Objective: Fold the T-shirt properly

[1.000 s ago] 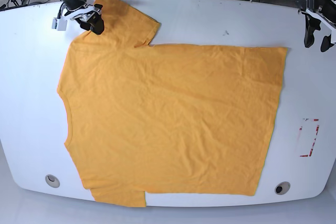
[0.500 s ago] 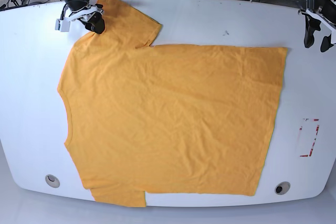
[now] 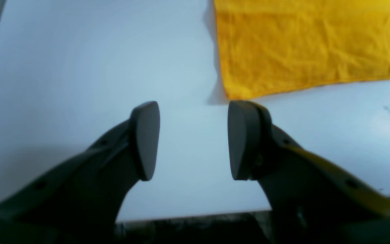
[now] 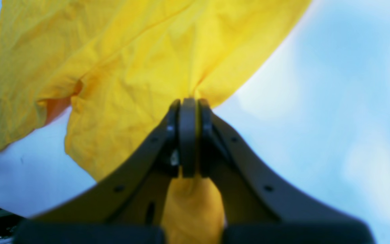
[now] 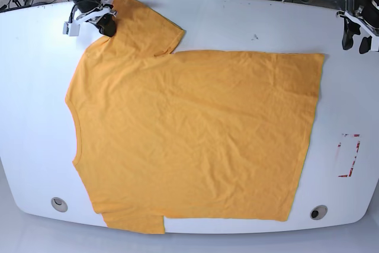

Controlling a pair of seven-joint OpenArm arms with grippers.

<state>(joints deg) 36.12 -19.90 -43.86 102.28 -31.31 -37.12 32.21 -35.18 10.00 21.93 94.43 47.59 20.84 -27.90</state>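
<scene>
My right gripper (image 4: 188, 112) has just clamped onto the T-shirt (image 5: 195, 134) sleeve edge; left gripper (image 3: 193, 139) hangs open, empty; I judge folding can begin.

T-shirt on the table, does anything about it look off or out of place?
Mostly no: the T-shirt lies flat, only wrinkled. The far sleeve reaches the table edge, and the right gripper has the near sleeve pinched and bunched.

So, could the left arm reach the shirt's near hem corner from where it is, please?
Probably yes: the left gripper hangs open beside the shirt, only bare table between them.
</scene>
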